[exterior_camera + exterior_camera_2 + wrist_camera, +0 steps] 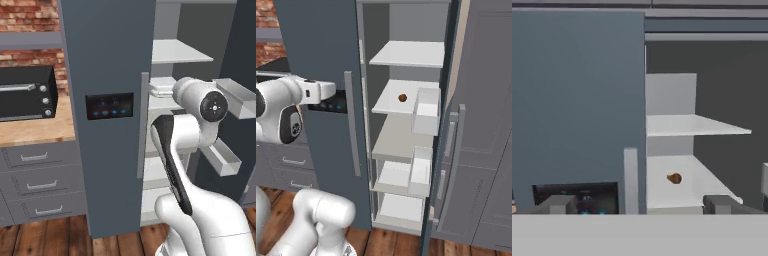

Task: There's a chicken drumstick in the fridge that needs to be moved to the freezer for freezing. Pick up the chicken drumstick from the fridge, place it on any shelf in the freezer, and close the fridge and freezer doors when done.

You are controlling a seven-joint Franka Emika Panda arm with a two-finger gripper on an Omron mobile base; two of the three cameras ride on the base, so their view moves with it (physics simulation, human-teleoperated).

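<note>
Two dark fingertips (pixel 559 204) of the end effector (pixel 643 204) stood wide apart at the bottom of the hand view, spread to their full width with nothing between them. The end effector hung in the air in front of the tall slate-blue unit, clear of both doors and of the shelves.

Just beyond the left fingertip was the freezer door (pixel 577 100), shut, with its black panel (pixel 577 197) of blue lights and a grey bar handle (pixel 630 180) along its right edge. In the left base view the same door (pixel 107 75) filled the middle, the robot's white arm rising in front of its right edge.

To the right of that door the fridge (pixel 406 125) stood open, its plain door (pixel 448 150) swung outward on the right with pale bins on its inner face. Inside, light-grey shelves were stacked one above another. The chicken drumstick (pixel 674 178) lay on the second shelf (pixel 687 185) from the top, toward its middle, a small orange-brown lump apart from the walls; the right base view showed it (pixel 402 98) on that same shelf (pixel 398 102), left of a door bin (pixel 427 112).

Farther left, a black toaster oven (pixel 27 92) sat on a wooden table (pixel 35 130) over grey drawers (pixel 37 182), with a brick wall (pixel 30 15) behind.
</note>
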